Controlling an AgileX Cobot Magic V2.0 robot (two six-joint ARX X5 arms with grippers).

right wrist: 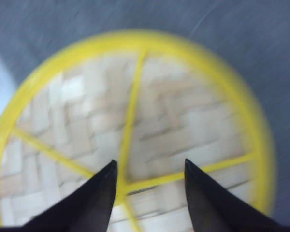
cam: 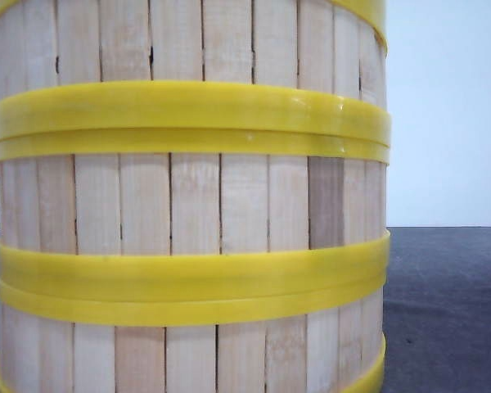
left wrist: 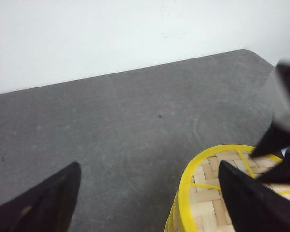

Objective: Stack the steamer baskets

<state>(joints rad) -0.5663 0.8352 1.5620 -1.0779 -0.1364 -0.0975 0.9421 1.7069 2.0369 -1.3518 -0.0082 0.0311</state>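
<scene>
Steamer baskets [cam: 188,221] stand stacked on the grey table [left wrist: 111,125]; right gripper [right wrist: 150,166] parted and empty above the woven lid [right wrist: 135,121], left gripper [left wrist: 150,193] wide beside it — best lift straight up, avoiding the rim.

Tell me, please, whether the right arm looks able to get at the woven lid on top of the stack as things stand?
Probably yes. The right gripper hovers open directly above the woven lid, with nothing between its fingers and the lid's yellow rim.

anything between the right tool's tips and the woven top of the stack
No. In the right wrist view the right tool is open over the woven lid of the steamer baskets, with nothing in between.
</scene>
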